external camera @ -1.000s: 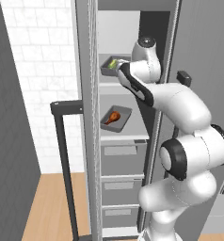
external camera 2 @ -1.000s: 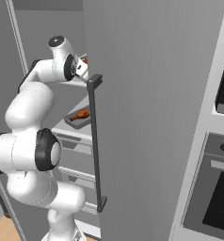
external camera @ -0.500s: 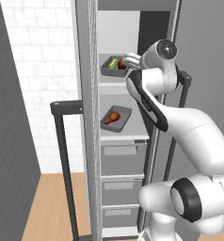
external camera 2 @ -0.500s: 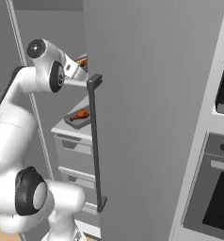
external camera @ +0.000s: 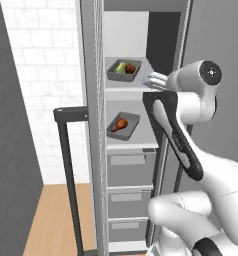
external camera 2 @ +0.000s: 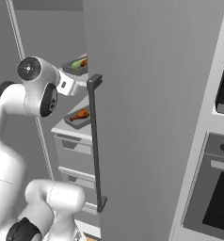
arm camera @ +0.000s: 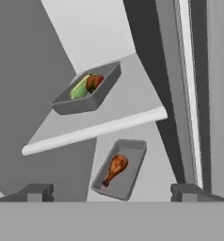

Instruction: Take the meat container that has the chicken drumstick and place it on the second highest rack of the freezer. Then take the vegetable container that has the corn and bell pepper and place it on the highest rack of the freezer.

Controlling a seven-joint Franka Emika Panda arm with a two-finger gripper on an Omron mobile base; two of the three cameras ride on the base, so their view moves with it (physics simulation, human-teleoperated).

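1. The tall narrow grey freezer (external camera: 93,150) stands open, its door with the long dark bar handle (external camera 2: 96,146) swung wide so both shelves can be reached from the front.
2. The shallow dark-grey tray with the yellow-green corn cob (external camera: 120,67) and the small dark red bell pepper (external camera: 130,68) sits flat on the highest rack (external camera: 141,85), the upper light-grey shelf board, toward its left and back. In my judgement it is pushed deep enough that it cannot slide off the front edge.
3. The matching dark-grey tray with the glossy brown-orange chicken drumstick (external camera: 121,124) lies on the shelf just below (external camera: 143,142), directly above the grey drawers. It also rests level, with its thin bone end pointing to the front left.
4. The white arm's two-finger gripper (external camera: 155,80) hangs at the front right edge of the upper shelf, clear of both trays and touching neither.
5. Its dark fingertips (arm camera: 36,192) are spread wide apart with nothing between them, which fits a hand that has let go.
6. Judged from how the trays lie, both placements look done, and the next move only needs the arm drawn clear of the door frame.
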